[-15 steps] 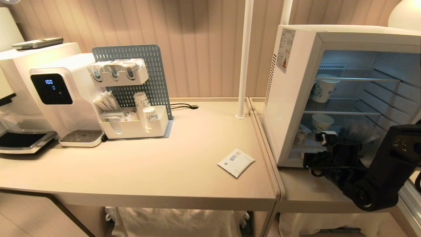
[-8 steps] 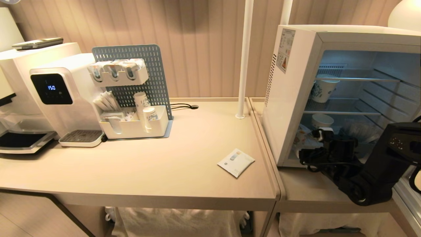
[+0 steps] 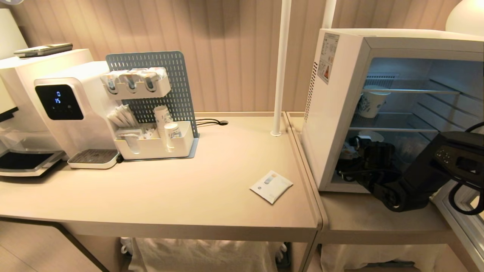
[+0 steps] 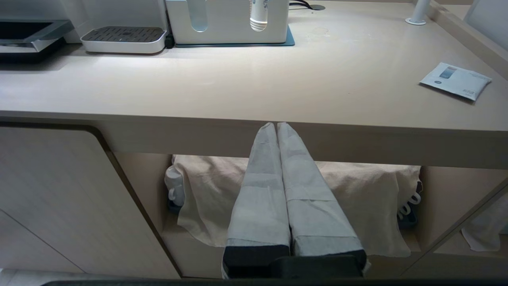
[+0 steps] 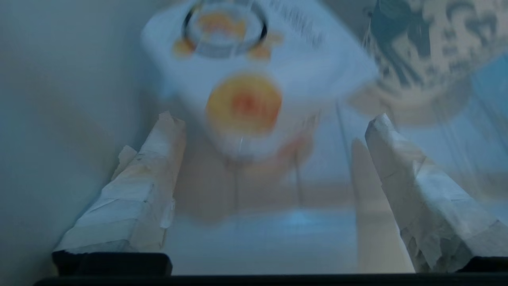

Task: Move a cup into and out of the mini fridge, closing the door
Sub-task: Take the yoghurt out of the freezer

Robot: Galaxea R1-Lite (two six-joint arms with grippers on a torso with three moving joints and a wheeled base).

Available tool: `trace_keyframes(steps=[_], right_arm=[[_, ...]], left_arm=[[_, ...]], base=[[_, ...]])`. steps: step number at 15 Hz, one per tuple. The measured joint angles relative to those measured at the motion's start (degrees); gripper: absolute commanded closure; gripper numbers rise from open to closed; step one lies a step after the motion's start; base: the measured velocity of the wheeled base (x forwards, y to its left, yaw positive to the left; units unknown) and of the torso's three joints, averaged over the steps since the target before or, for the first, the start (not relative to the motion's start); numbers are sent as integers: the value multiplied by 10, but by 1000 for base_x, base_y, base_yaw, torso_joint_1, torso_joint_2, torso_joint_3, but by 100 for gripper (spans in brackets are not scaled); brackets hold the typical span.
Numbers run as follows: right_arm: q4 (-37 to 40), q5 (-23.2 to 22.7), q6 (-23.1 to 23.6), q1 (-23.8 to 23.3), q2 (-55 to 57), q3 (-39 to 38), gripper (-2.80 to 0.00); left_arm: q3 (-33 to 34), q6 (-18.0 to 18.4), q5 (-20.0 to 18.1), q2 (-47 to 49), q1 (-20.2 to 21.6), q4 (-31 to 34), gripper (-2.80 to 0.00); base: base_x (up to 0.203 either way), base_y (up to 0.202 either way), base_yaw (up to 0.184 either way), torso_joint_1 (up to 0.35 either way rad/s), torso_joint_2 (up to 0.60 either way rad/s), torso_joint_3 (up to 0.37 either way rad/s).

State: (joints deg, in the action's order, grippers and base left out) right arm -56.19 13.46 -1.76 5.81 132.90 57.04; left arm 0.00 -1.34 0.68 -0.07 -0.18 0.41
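**Cup's in the fridge, door still wide open**

Progress check: the cup (image 5: 254, 83) sits on the bottom level of the mini fridge (image 3: 340, 109), over at the left side, just past the right gripper (image 5: 270, 186). That gripper's jaws are spread wide with the tub loose between and beyond them, not pinched. So the "in" half looks done to me. Left to do: grab it again, bring it out, and swing the door (image 3: 459, 223) shut. It hangs open at the far right edge. The left gripper (image 4: 276, 139) is parked below the counter's near edge, jaws pressed together.
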Motion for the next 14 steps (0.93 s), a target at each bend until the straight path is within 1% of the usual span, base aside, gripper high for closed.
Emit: trace_keyframes(steps=[3, 7, 8, 14], right_arm=[[44, 2, -3, -1, 21, 59, -280], [63, 1, -5, -6, 39, 95, -280], [65, 1, -5, -7, 41, 99, 0], [71, -3, -4, -8, 43, 103, 0]], left_arm=[[0, -1, 0, 0, 0, 0, 0], [0, -1, 0, 0, 0, 0, 0], [0, -1, 0, 0, 0, 0, 0], [0, -1, 0, 0, 0, 0, 0]], base=[[0, 0, 0, 0, 0, 0], [0, 0, 0, 0, 0, 0], [0, 0, 0, 0, 0, 0], [0, 0, 0, 0, 0, 0]])
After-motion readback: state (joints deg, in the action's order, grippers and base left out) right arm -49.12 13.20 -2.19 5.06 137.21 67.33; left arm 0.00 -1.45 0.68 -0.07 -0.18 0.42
